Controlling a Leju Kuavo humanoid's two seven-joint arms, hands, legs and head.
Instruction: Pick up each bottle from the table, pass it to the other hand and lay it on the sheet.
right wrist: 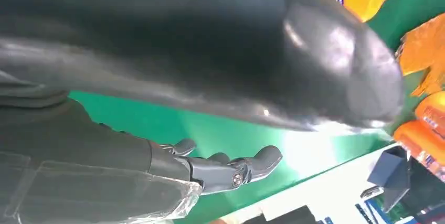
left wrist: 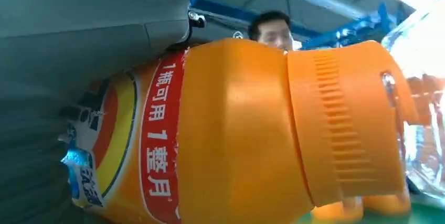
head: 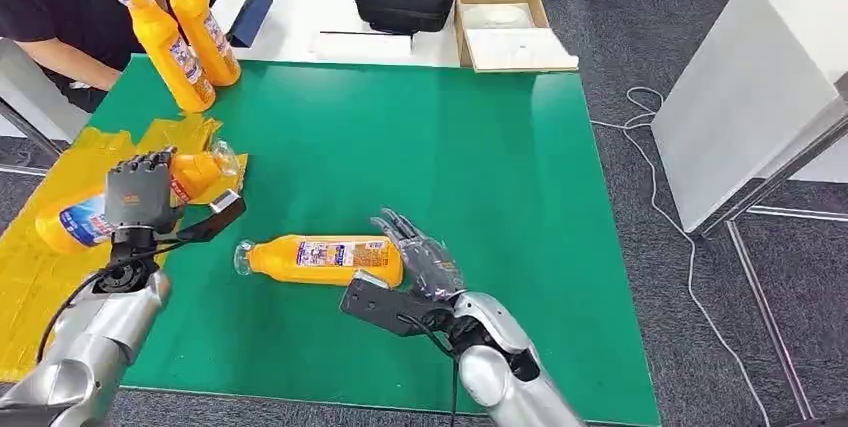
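Four orange bottles are in view: one lies on the green table point(head: 480, 147) just beside the right hand point(head: 420, 257), one is gripped by the left hand point(head: 138, 195) over the yellow sheet point(head: 30, 267), and two standing bottles point(head: 185, 32) wait at the far corner. The held bottle point(head: 80, 215) seems ready to be laid down, so the left fingers need to release it. The right hand's fingers are spread and hold nothing; next it must close around the lying bottle point(head: 320, 259).

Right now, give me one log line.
left hand: holds bottle over sheet | right hand: open beside lying bottle
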